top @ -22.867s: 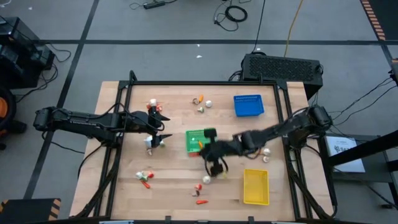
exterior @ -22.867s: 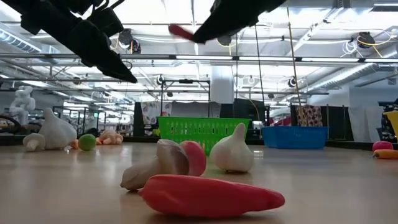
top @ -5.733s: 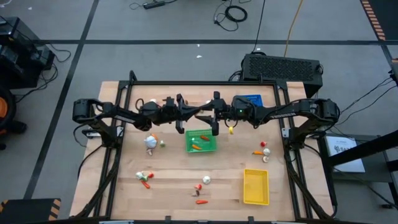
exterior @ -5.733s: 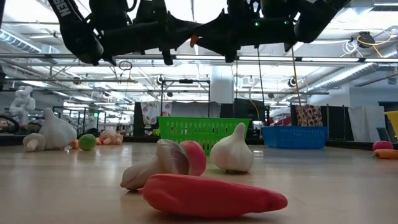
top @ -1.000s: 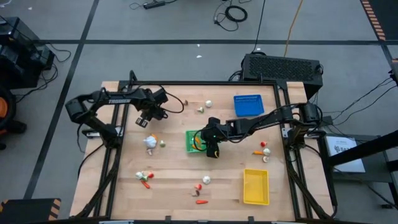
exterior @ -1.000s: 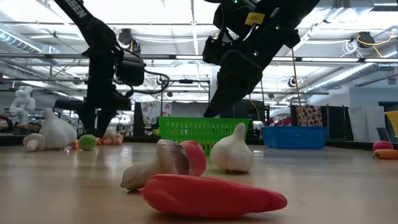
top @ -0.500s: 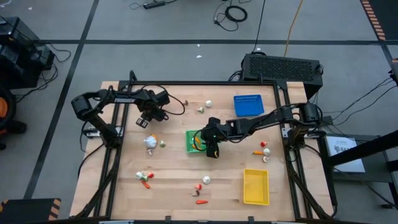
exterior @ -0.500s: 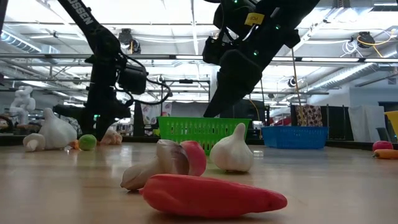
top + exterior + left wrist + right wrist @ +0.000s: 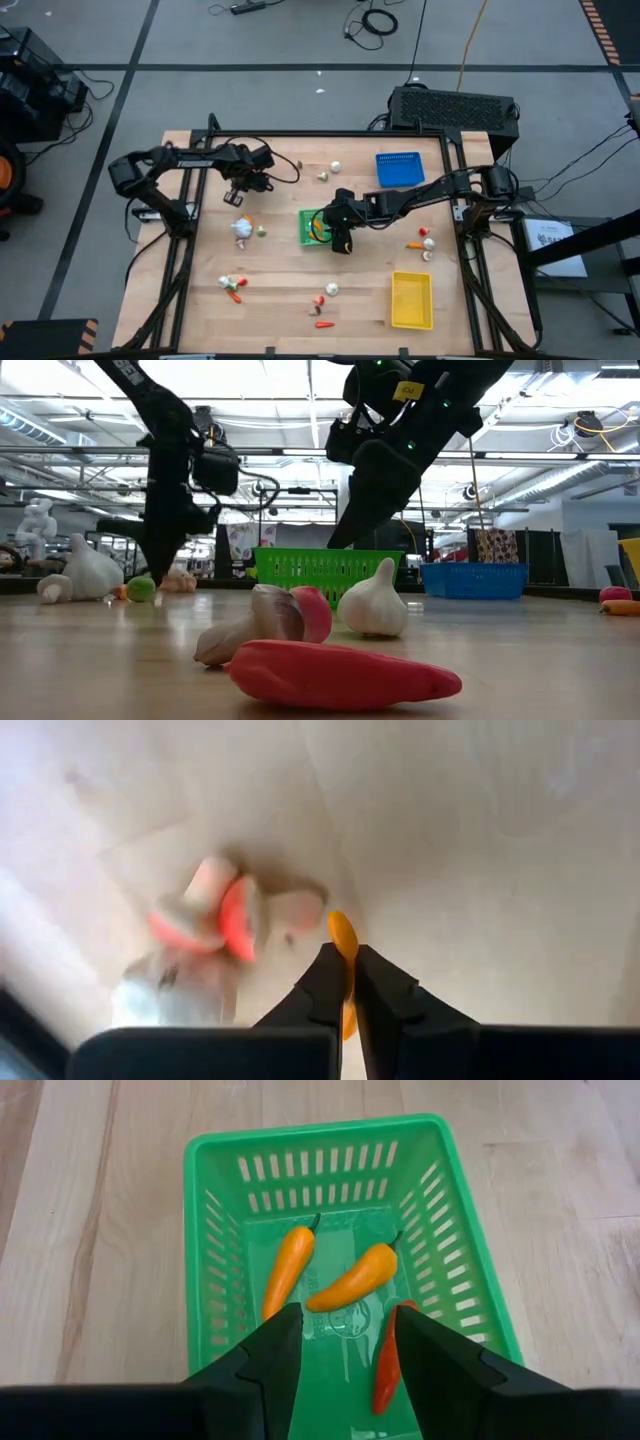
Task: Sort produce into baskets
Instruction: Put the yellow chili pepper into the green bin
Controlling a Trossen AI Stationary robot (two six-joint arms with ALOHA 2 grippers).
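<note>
My left gripper (image 9: 351, 978) is shut on a small orange produce piece (image 9: 342, 932) at the table's far left (image 9: 240, 193). Just beyond it lies a cluster of red and white pieces (image 9: 215, 918). My right gripper (image 9: 345, 1348) hangs open above the green basket (image 9: 312, 226), touching nothing. In that basket (image 9: 440, 1210) lie two orange peppers (image 9: 355, 1280) and a red one (image 9: 388, 1365). The blue basket (image 9: 399, 168) stands at the far right and the yellow basket (image 9: 411, 300) at the near right. My left gripper pinches the orange piece between its two fingertips, with one end (image 9: 343, 938) showing past the tips. The fingers come from above, pointing down at the table. Whether the piece still rests on the table I cannot tell.
A white garlic (image 9: 240, 229) and a green piece (image 9: 260, 232) lie near the left gripper. More produce lies at the far middle (image 9: 329, 171), the right (image 9: 422, 241), the near left (image 9: 232, 287) and the near middle (image 9: 325, 300). In the low view a red pepper (image 9: 340, 672) lies closest.
My left gripper has shifted slightly toward the table's left edge, low over the far left, and its fingers have shut on the orange piece.
</note>
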